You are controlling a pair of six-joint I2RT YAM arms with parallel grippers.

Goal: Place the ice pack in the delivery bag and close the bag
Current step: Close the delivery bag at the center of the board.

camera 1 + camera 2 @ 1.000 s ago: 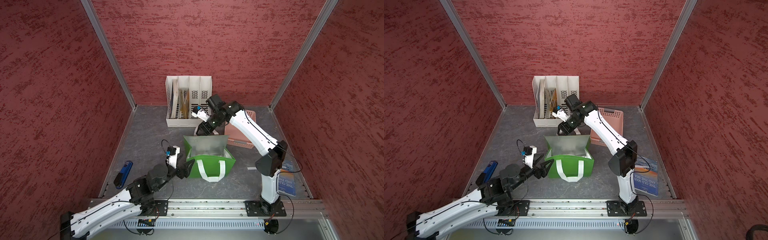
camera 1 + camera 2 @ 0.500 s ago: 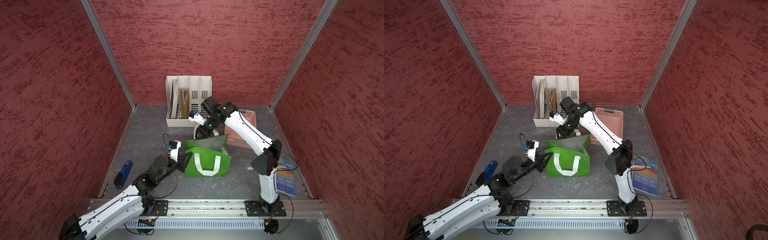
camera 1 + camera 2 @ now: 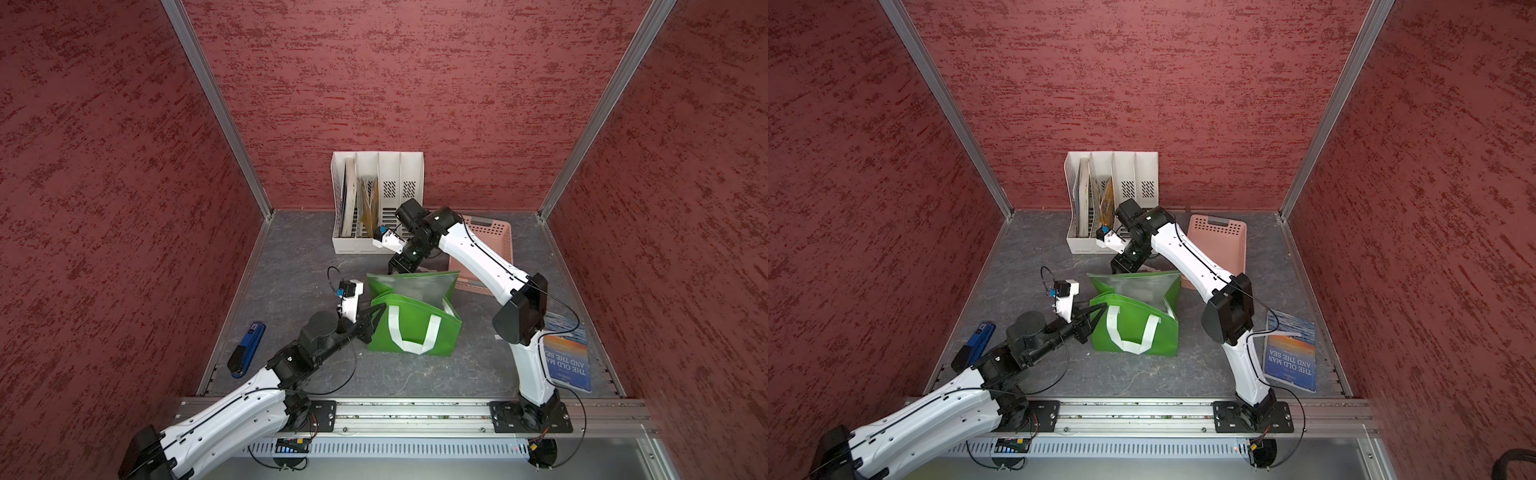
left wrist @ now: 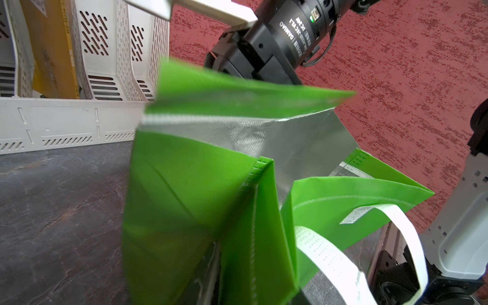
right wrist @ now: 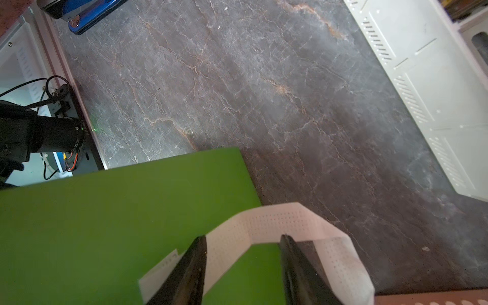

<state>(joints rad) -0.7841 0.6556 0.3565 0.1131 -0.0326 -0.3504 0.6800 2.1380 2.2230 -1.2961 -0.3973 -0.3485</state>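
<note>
Green delivery bag (image 3: 446, 336) lay betw. grippers: left gripper (image 3: 380, 309) pinched its near rim, right gripper (image 5: 243, 237) half-open astride far strap (image 5: 277, 219); ice pack unseen.

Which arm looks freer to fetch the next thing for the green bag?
Probably the right: the right hand hangs open over the far strap of the bag, while the left hand pinches the bag's near corner.

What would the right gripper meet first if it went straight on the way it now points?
Likely the white strap handle on the outer wall of the bright green fabric delivery bag; the right gripper, jaws apart, points straight at it. Depth is unclear; it may already touch.
</note>
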